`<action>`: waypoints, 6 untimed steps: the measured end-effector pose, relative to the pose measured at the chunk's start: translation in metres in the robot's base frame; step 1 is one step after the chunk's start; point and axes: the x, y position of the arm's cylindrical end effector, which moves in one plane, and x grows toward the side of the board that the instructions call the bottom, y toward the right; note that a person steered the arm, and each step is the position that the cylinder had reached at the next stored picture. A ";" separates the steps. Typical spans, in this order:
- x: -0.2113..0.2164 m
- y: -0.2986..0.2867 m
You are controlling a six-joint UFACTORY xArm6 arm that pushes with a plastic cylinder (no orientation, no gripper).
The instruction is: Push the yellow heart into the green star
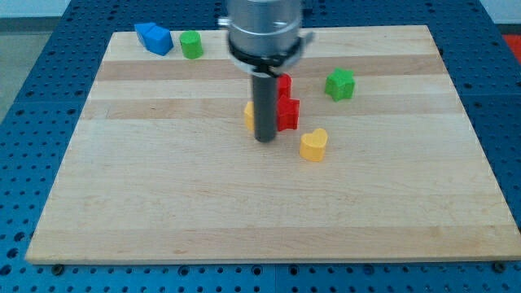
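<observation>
The wooden board (163,203) fills most of the view and lies on a blue perforated table (32,32); no brand, label or writing can be read anywhere. The arm (263,28) comes down from twelve o'clock, its upper part cut off by the view's top, and it ends in a dark rod with no gripper, so there is nothing to open or close. My tip (265,140) stands near the board's centre. The rod hides part of a yellow block (248,115) at nine o'clock from it, so its shape is hard to make out, and it also covers part of the red blocks (287,110), which seem to be two pieces touching, at about two o'clock from my tip. The yellow heart (313,145) lies near my tip at about three o'clock, apart from it; its two lobes point toward twelve o'clock. The green star (340,84) is at about one o'clock from the heart, well apart. At the board's eleven o'clock corner lie a blue block (154,38) and, just beside it, a green block (191,45).
</observation>
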 end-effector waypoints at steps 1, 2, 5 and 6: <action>-0.035 0.000; -0.002 0.007; 0.066 0.064; -0.008 0.094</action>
